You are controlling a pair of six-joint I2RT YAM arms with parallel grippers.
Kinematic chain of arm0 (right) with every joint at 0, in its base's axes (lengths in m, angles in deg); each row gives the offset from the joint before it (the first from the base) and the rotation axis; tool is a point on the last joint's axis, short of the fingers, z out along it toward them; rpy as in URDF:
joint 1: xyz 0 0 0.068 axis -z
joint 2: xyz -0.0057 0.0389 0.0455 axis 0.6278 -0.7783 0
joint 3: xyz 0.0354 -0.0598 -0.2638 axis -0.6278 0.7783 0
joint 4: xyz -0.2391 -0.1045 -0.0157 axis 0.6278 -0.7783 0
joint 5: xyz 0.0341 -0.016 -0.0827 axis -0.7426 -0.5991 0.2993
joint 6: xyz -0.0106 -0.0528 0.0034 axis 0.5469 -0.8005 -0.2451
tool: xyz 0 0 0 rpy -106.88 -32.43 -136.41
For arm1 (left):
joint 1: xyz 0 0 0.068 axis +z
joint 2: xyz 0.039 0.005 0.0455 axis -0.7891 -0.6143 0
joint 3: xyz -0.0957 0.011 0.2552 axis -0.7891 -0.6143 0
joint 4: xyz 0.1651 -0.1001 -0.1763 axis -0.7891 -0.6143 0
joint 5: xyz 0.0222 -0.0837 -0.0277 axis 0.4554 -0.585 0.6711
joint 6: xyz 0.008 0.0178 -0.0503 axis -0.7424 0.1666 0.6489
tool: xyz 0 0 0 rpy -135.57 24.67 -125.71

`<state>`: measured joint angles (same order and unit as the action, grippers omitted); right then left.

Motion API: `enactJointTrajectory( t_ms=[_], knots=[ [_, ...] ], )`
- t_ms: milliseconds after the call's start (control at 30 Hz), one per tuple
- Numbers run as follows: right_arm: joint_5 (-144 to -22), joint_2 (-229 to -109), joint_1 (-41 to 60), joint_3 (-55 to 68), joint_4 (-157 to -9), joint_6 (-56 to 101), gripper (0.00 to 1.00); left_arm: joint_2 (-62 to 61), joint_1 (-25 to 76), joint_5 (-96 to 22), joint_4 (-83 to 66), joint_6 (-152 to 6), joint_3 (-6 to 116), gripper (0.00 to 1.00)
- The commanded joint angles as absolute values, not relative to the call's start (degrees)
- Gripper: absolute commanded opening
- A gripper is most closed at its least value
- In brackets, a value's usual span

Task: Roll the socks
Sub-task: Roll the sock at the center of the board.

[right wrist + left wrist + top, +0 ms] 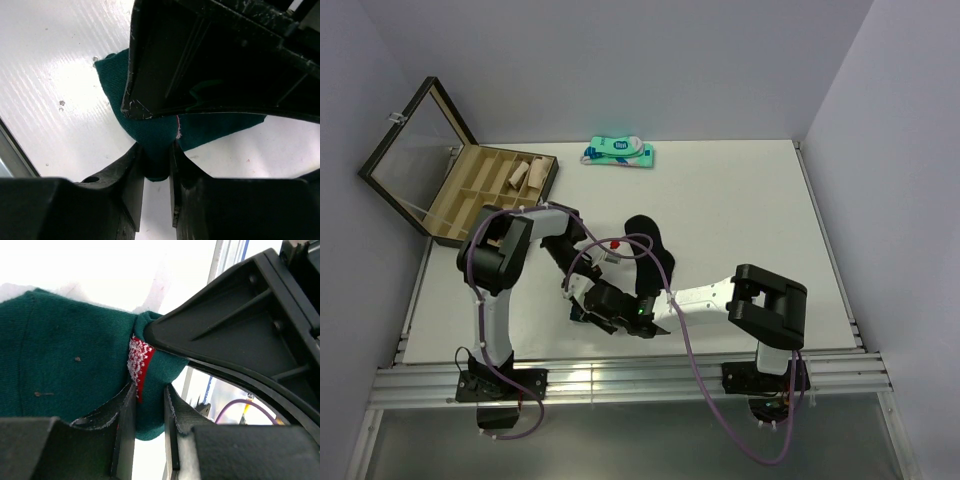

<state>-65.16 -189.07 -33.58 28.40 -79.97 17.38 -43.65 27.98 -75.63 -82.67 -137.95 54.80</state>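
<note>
The dark green sock (60,370) lies bunched on the white table, its red figure patch (140,360) at the fold. My left gripper (150,390) is shut on a fold of it. My right gripper (157,150) is shut on another fold of the same green sock (150,127), and each gripper's black body fills the top of the other's wrist view. In the top view both grippers (595,298) (622,313) meet at the near middle of the table and hide the green sock. The black sock (652,250) lies just behind them, partly under the arms.
An open wooden compartment box (470,195) with beige rolled socks (525,173) stands at the far left. A teal-and-white packaged pair (620,152) lies at the far edge. The table's near edge and its metal rail (620,375) are close to the grippers.
</note>
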Motion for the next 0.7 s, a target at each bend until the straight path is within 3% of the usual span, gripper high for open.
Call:
enactJointTrajectory(
  t_ms=[0,167,500,667],
  knots=[
    [-66.8,-190.0,-33.5,27.1,-80.4,18.9,0.13,-40.3,28.1,-76.1,-73.8,-135.6,53.9,0.12],
    [-71.2,-186.2,-32.0,29.6,-81.8,20.6,0.12,-31.3,29.6,-75.8,-60.1,-123.1,49.7,0.27],
    [-77.4,-182.4,-28.6,30.0,-86.6,20.1,0.11,-16.4,35.4,-69.5,-37.3,-105.8,40.4,0.36],
    [-81.1,-183.8,-26.2,27.4,-90.9,18.8,0.11,-11.8,39.1,-68.1,-34.6,-105.0,37.5,0.37]
  ],
)
